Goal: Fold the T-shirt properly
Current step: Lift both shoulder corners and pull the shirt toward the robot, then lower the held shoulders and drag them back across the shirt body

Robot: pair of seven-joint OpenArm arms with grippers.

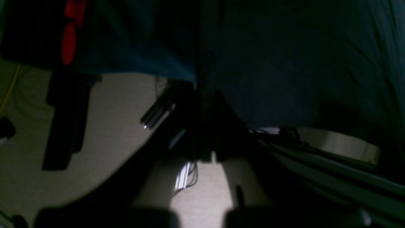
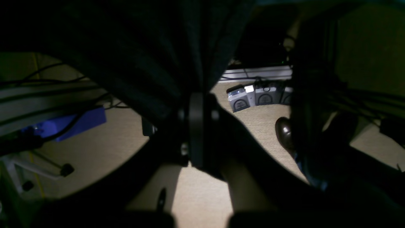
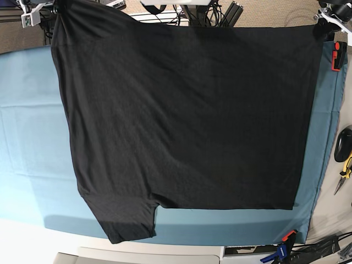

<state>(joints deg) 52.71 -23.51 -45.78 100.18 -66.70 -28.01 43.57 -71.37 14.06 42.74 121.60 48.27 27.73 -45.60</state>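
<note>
Black T-shirt (image 3: 187, 115) spread flat, plain side up, over teal cloth (image 3: 27, 137) on the counter, one sleeve lying toward the near edge. Left tool (image 3: 320, 25) at the far corner on the base view's right, pressed together on the T-shirt's edge. Right tool (image 3: 55, 10) at the opposite far corner, likewise pinching the T-shirt. Pliers (image 3: 344, 170) beside the cloth.
</note>
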